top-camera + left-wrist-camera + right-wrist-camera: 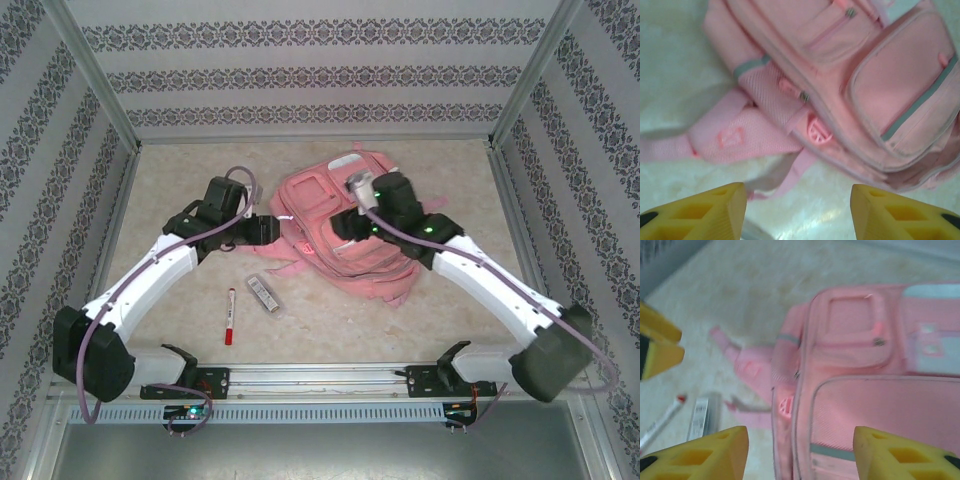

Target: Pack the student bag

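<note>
The student bag (325, 215), a soft pink backpack with pockets and silver strips, lies flat in the middle of the table. My left gripper (270, 228) is at the bag's left edge, by a shoulder strap (730, 135). In the left wrist view that gripper (797, 192) is open, with bare table between its yellow fingers and the student bag (865, 85) just beyond. My right gripper (338, 226) hovers over the bag's front. The right wrist view shows this gripper (800, 435) open above the student bag (880, 405), holding nothing.
A red-capped marker (230, 315) and a small silver-grey stick (263, 292) lie on the table in front of the bag, left of centre. Both are at the lower left of the right wrist view: marker (660, 422), stick (702, 415). Patterned walls enclose the table.
</note>
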You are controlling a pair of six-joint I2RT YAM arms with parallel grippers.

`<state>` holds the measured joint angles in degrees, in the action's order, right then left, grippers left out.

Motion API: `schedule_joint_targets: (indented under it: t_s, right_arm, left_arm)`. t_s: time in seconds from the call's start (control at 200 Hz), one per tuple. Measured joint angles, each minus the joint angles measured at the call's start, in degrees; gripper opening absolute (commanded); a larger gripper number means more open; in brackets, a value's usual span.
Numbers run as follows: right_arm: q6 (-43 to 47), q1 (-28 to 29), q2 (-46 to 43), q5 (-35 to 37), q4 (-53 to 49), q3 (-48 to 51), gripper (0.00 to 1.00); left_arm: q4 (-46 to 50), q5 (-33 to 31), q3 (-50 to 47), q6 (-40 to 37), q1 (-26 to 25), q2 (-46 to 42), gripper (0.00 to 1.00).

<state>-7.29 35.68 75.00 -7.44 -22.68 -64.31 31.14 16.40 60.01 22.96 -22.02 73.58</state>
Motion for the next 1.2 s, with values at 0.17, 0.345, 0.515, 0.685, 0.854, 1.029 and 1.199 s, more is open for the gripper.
schedule_joint_targets:
  t_s: [0.17,0.345,0.515,0.685,0.854,1.029,1.199]
  right_arm:
    - [-0.3,1.8,8.7,1.7,-3.7,-3.4,0.59]
    - [-6.3,1.8,15.1,4.6,-5.3,-5.4,0.59]
    - [-11.5,1.8,15.8,7.6,-6.3,-5.3,0.6]
    - [-13.4,1.8,16.2,8.5,-6.3,-2.5,0.64]
    - [-13.8,3.3,19.9,10.1,-6.1,-0.7,0.64]
    - [-16.7,4.2,20.5,15.1,-4.2,2.9,0.64]
    - [-18.7,-0.5,19.2,16.0,-2.8,5.7,0.63]
  left_arm:
    - [-0.7,4.0,-3.8,4.9,0.0,1.4,0.65]
    - [-7.1,7.6,-1.2,12.1,0.0,14.0,0.68]
    - [-8.7,6.8,8.4,14.2,0.0,27.2,0.67]
    - [-8.9,1.6,18.4,10.7,0.1,33.0,0.67]
    - [-13.4,-4.6,22.3,4.6,0.5,35.1,0.66]
    - [-18.8,-5.1,27.7,-2.1,0.8,43.7,0.62]
    - [-18.8,-2.1,29.4,-6.1,0.2,48.1,0.57]
